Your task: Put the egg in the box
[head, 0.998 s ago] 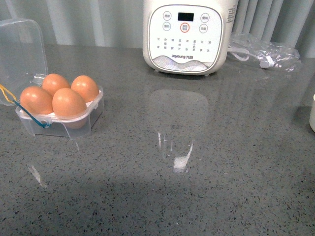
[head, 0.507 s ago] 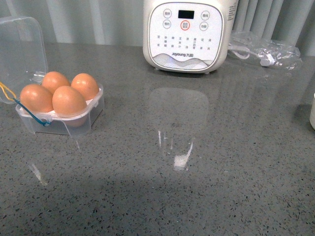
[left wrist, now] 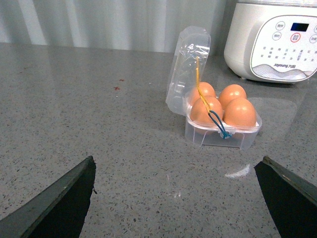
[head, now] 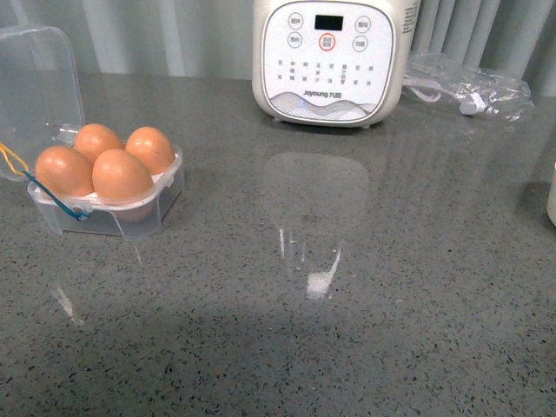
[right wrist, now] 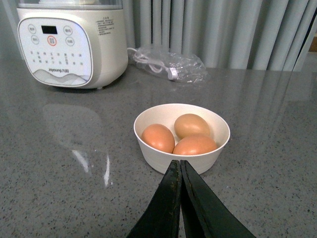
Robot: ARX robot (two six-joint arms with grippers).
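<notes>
Grey speckled surface (head: 365,287), pale curtains (head: 156,35) behind. Front view: the box (head: 169,195) sits far left, lid (head: 39,78) tipped back. All four cells are filled, so the egg (head: 122,176) looks seated; no arms show. Left wrist view: the left claw (left wrist: 177,161) gapes wide and empty, with open room before the box. Right wrist view: the right claw (right wrist: 178,166) is pinched closed on nothing, just short of a bowl (right wrist: 153,158) of three eggs (right wrist: 190,126).

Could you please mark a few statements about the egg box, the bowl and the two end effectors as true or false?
1. The box holds four eggs. True.
2. Its lid is closed. False: it stands open.
3. The bowl holds three eggs. True.
4. The right end effector grips an egg. False: it is shut on nothing.
5. The left end effector is open. True.
</notes>
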